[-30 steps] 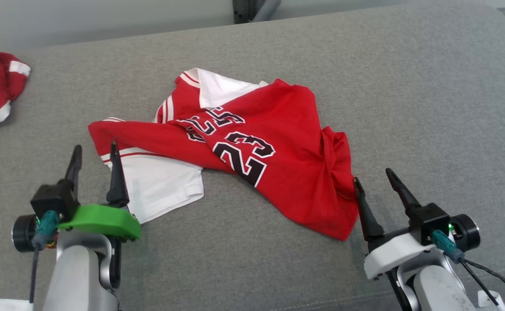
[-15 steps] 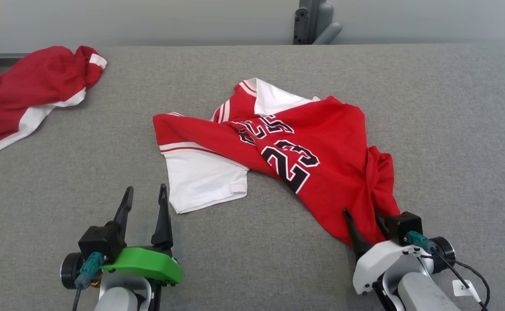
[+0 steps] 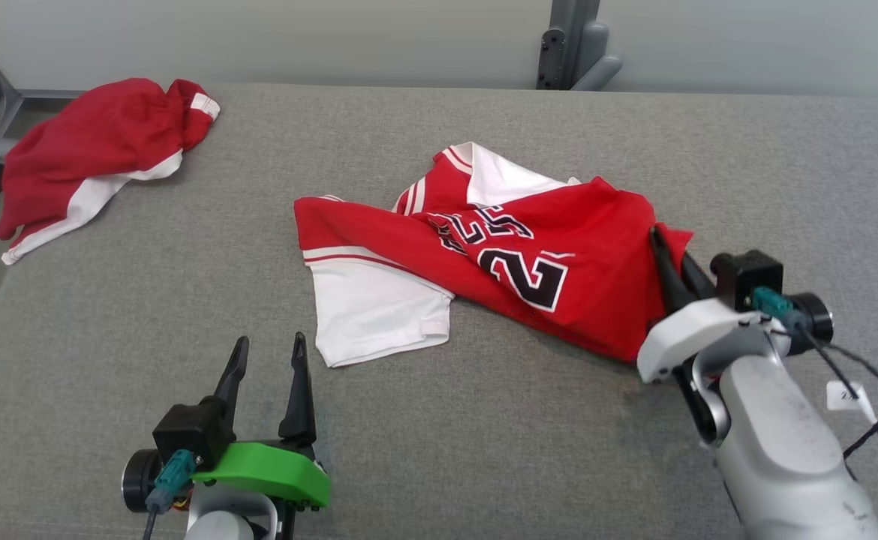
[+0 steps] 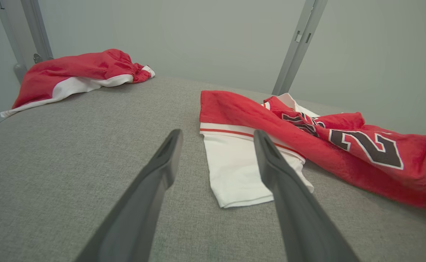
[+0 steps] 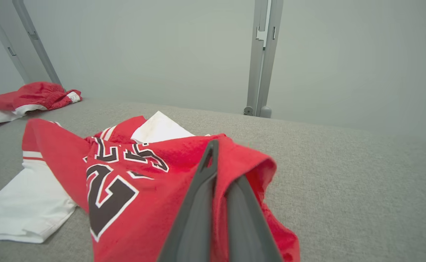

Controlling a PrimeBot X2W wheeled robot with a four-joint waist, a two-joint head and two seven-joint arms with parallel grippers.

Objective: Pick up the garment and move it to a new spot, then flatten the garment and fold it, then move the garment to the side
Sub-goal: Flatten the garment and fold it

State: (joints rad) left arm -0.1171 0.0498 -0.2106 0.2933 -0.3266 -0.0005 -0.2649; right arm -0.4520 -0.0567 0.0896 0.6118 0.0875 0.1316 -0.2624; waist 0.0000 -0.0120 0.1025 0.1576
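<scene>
The right gripper [image 3: 672,251] has its jaws shut on the right-hand edge of the garment [image 3: 529,247], a red and white jersey lying crumpled near the middle of the grey padded desk [image 3: 484,450]. The left gripper [image 3: 270,345] hangs wide open and holds nothing, just short of the jersey's white panel. A second red garment [image 3: 94,150] sits bunched at the far left corner, well apart.

With one edge pinched, the pickup looks under way. A steady, high lift would likely serve best, since the loose cloth may drag across the desk and bunch further. Bringing the left gripper onto the white hem could spread the load and ease the later flattening.

The right wrist view shows the red fold caught between the closed fingers [image 5: 205,203] and draped over them, a detail the head view leaves partly hidden behind the arm. The head view sets out much of the desk. The left wrist view shows the white hem [image 4: 242,202] lying flat just ahead.
</scene>
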